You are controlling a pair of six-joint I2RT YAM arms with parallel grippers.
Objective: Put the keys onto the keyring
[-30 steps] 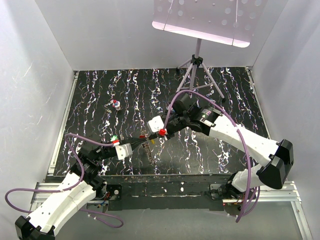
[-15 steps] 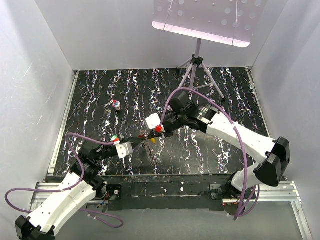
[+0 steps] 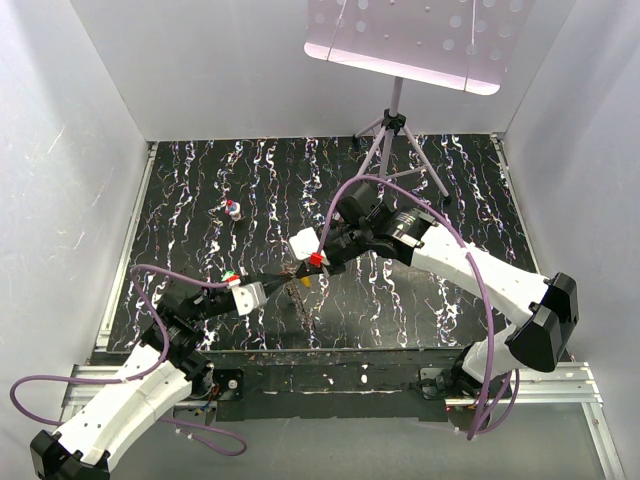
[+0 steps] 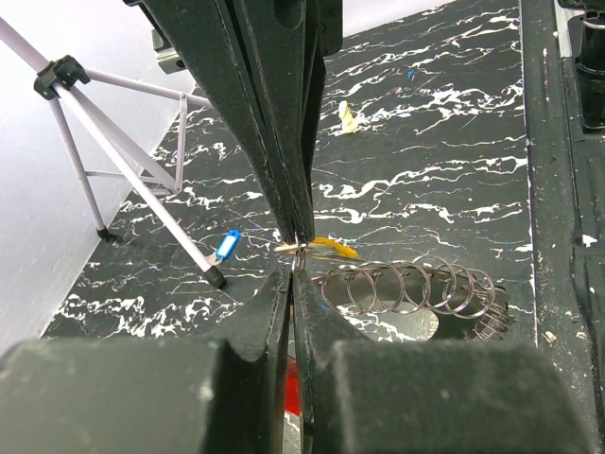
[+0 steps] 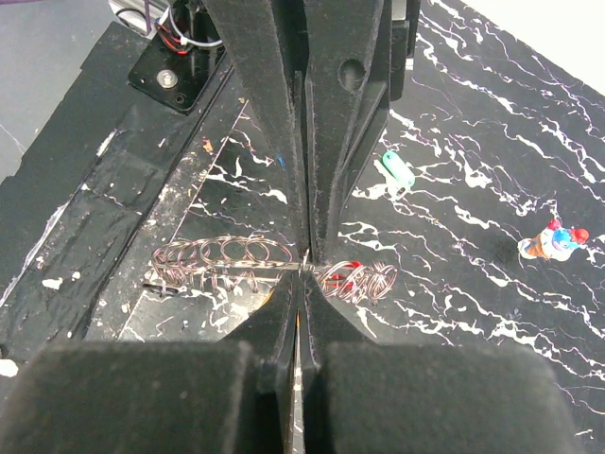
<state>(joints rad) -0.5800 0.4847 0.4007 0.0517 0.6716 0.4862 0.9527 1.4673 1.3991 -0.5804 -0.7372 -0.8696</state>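
The keyring [image 4: 406, 284] is a string of thin wire loops; it also shows in the right wrist view [image 5: 227, 257]. My left gripper [image 4: 295, 270] is shut on one of its loops. My right gripper [image 5: 301, 279] is shut on a wire loop [image 4: 336, 248] and meets the left tip to tip [image 3: 298, 272]. A red key [image 5: 345, 274] sits among the loops. A green key [image 5: 399, 170], a blue key [image 4: 227, 246] and a beige key [image 4: 352, 115] lie loose on the mat. A small white toy with red and blue knobs lies at the far left.
A grey tripod stand [image 3: 392, 150] stands at the back right, one foot [image 4: 216, 277] next to the blue key. A perforated white panel [image 3: 410, 40] hangs above it. White walls close in three sides. The black front ledge [image 4: 558, 236] runs along the near edge.
My right gripper has moved slightly left and is still next to the left gripper's tip. The keyring hanging below the tips looks about as long as before in the top view.
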